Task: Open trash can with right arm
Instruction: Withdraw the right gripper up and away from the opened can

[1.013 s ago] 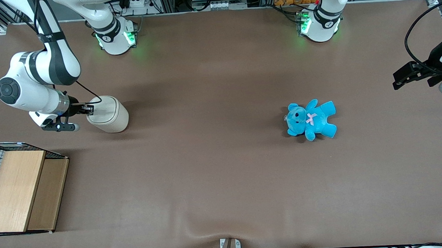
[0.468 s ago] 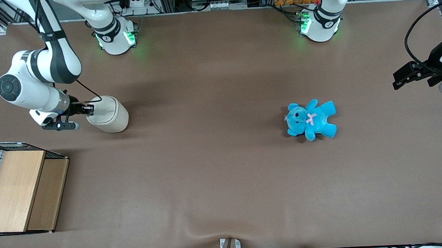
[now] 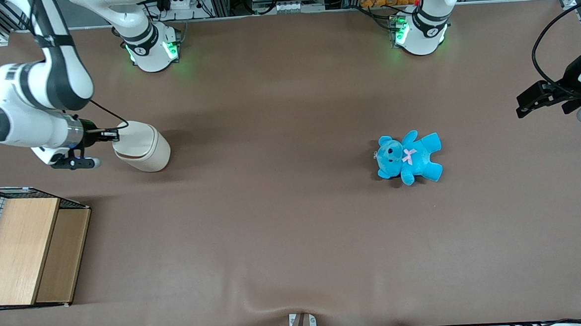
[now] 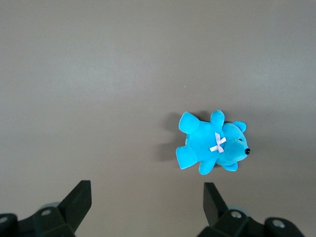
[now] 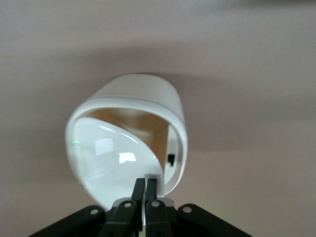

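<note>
On the brown table (image 3: 293,222), toward the working arm's end, the jaws of the right arm's gripper (image 5: 144,190) pinch the trash can's (image 3: 143,148) part-raised lid (image 5: 116,158); slipping would drop it closed.

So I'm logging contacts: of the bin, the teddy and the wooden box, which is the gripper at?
The trash can: the gripper, shut, sits at its lid edge; blue teddy and wooden box lie apart.

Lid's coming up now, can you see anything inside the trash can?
In the wrist view the gripper, fingers pinched together at the lid edge, has it part-raised. Through the gap the trash can shows tan inner wall and a small black piece on a white part. The lid still hides the rest.
</note>
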{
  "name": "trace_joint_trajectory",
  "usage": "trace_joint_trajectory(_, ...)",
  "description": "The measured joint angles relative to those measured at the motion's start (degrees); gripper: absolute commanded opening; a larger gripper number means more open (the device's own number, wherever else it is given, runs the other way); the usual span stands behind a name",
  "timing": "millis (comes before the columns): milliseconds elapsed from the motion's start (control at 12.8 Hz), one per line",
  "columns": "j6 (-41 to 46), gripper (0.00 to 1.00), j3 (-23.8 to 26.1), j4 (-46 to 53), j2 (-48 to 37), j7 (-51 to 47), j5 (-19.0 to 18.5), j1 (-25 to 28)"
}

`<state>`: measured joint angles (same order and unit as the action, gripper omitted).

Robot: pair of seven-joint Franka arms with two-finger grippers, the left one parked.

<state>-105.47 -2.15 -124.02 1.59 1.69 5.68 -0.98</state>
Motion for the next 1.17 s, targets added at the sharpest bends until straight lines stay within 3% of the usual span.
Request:
trace_joint_trajectory(78, 1.82, 0.93, 0.04, 1.98, 0.00, 0.00, 0.29, 0.13)
trace_joint_trajectory(156, 3.24, 1.00, 0.06, 3.72, 0.00, -0.02, 0.40, 0.45)
trace_joint_trajectory(701, 16.08, 1.00, 0.39, 20.59, -0.04, -1.40, 0.45, 1.98)
trace_joint_trajectory(1169, 18.25, 1.00, 0.22, 31.35, -0.09, -1.49, -0.40, 0.67)
